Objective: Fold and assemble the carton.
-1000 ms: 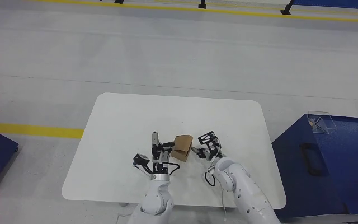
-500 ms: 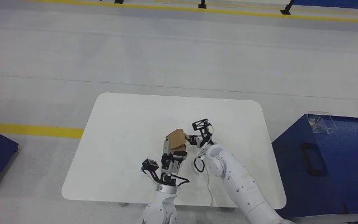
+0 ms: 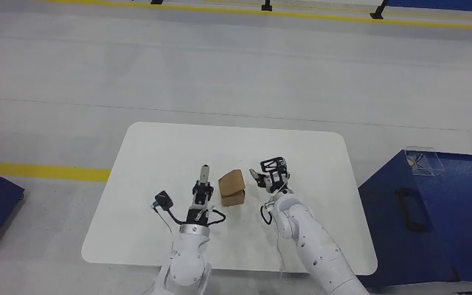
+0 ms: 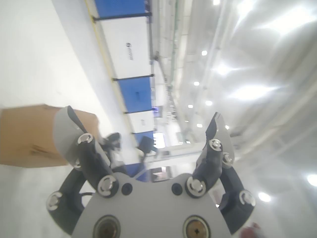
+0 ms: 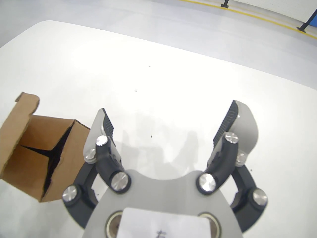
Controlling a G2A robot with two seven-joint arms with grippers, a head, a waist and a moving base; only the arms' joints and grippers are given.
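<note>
The cardboard carton [image 3: 231, 187] sits on the white table [image 3: 147, 162], just below the middle of the top view, between the two grippers and held by neither. It looks largely assembled. The body is squared up and the end flaps are folded in, though dark gaps show between them and one tuck flap [image 5: 27, 105] stands up, not yet closed. The right gripper [image 5: 168, 125] and left gripper [image 4: 145, 130] are both spread wide and empty. The carton's far end is hidden.
</note>
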